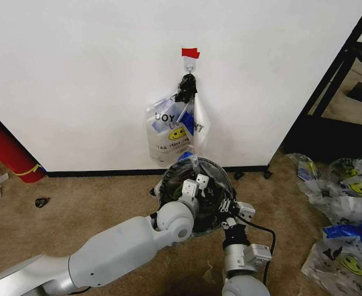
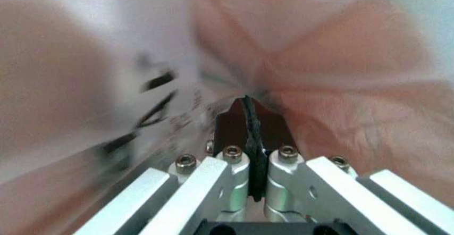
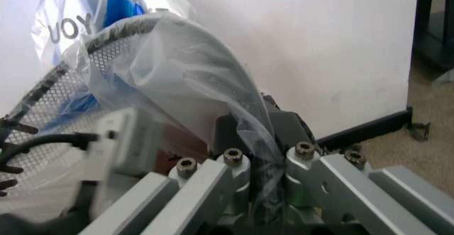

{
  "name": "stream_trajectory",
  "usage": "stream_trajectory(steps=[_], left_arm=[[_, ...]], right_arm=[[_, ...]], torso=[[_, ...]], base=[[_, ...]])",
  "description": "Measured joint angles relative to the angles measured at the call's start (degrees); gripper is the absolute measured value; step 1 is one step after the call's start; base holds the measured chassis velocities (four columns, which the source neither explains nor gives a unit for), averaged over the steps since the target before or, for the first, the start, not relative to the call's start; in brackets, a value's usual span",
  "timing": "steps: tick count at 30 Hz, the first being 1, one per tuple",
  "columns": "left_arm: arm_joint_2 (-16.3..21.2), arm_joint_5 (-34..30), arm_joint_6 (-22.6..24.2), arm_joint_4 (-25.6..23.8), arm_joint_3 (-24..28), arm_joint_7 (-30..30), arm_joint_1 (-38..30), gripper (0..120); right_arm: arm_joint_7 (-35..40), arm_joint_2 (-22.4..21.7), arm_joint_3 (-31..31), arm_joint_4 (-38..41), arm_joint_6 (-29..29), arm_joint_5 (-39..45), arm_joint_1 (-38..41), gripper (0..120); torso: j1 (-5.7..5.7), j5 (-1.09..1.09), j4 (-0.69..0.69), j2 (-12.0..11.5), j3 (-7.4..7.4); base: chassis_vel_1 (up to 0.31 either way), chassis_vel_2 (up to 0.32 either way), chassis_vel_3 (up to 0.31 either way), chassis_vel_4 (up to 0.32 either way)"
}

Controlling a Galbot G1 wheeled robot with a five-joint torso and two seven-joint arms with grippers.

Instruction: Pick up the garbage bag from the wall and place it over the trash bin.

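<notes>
So from the head cam, the garbage bag (image 1: 200,180) sits over the trash bin (image 1: 213,213) by the wall (image 1: 94,74), left end effector (image 1: 195,185) inside the bin, right end effector (image 1: 241,213) at its 4 o'clock rim. Left wrist: fingers (image 2: 237,174) shut inside the bag. Right wrist: fingers (image 3: 234,179) pinching the film.
</notes>
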Motion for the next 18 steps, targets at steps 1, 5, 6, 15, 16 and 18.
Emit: stream_trajectory(steps=[1, 5, 6, 15, 16, 18], left_arm=[[0.79, -0.55, 0.77, -1.09, -0.14, -0.44, -0.03, 0], [2.81, -4.42, 2.87, -4.79, -0.88, -2.19, -0.85, 0], [2.95, -6.87, 3.71, -5.87, -1.25, -3.07, -1.48, 0], [2.43, -9.82, 10.59, -5.64, 1.8, -4.25, -4.98, 0], [1.99, -9.44, 11.28, -5.07, 2.46, -4.25, -5.03, 0], [1.37, -9.3, 12.23, -4.28, 3.56, -4.15, -5.17, 0]], right_arm=[[-0.02, -0.12, 0.14, -0.27, 0.2, -0.18, 0.11, 0], [-0.02, -0.29, 0.4, -0.79, 0.38, -0.38, 0.52, 0], [-0.02, -0.22, 0.41, -0.94, 0.42, -0.53, 0.63, 0], [-0.15, -0.2, -0.33, -0.98, 0.89, -1.9, -0.23, 0], [-0.2, -0.34, -0.45, -0.81, 0.9, -2.07, -0.38, 0], [-0.25, -0.7, -0.51, -0.73, 0.94, -2.2, -0.48, 0]], torso=[[0.0, 0.0, 0.0, 0.0, 0.0], [0.0, 0.0, 0.0, 0.0, 0.0], [0.0, 0.0, 0.01, 0.0, 0.0], [0.0, 0.0, -0.01, 0.0, 0.0], [0.0, 0.0, -0.01, 0.0, 0.0], [0.0, 0.0, -0.01, 0.0, 0.0]], base=[[0.0, 0.0, 0.0, 0.0], [0.0, 0.0, 0.0, 0.0], [0.0, 0.0, 0.0, 0.0], [0.0, 0.0, 0.0, 0.0], [0.0, 0.0, 0.0, 0.0], [0.0, 0.0, 0.0, 0.0]])
